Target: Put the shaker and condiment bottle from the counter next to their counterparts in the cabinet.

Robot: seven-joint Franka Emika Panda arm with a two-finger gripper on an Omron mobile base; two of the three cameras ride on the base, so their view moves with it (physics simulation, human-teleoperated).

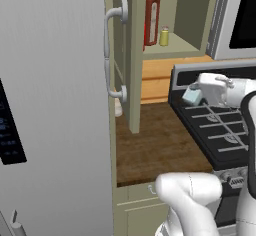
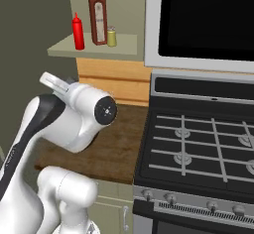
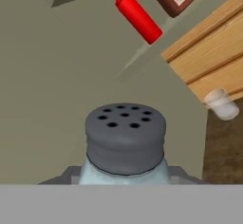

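Note:
My gripper (image 1: 196, 94) is shut on the shaker (image 1: 189, 98), a pale blue-grey one, and holds it in the air in front of the counter, left of the stove. In the hand view the shaker (image 3: 126, 137) and its holed grey cap sit close up between the fingers of the gripper (image 3: 124, 174). The cabinet (image 2: 94, 49) stands open. On its shelf, left to right, are the red condiment bottle (image 2: 78, 31), the tall dark red bottle (image 2: 98, 16) and the small yellow shaker (image 2: 112, 36). The hand view looks up at the condiment bottle (image 3: 136, 15).
The grey fridge (image 1: 55, 105) walls off the left. The open cabinet door (image 1: 134, 55) hangs edge-on over the counter. A small white cup (image 1: 118, 107) sits at the counter's back left. The black stove (image 2: 198, 144) lies to the right, with a microwave (image 2: 203, 20) above it.

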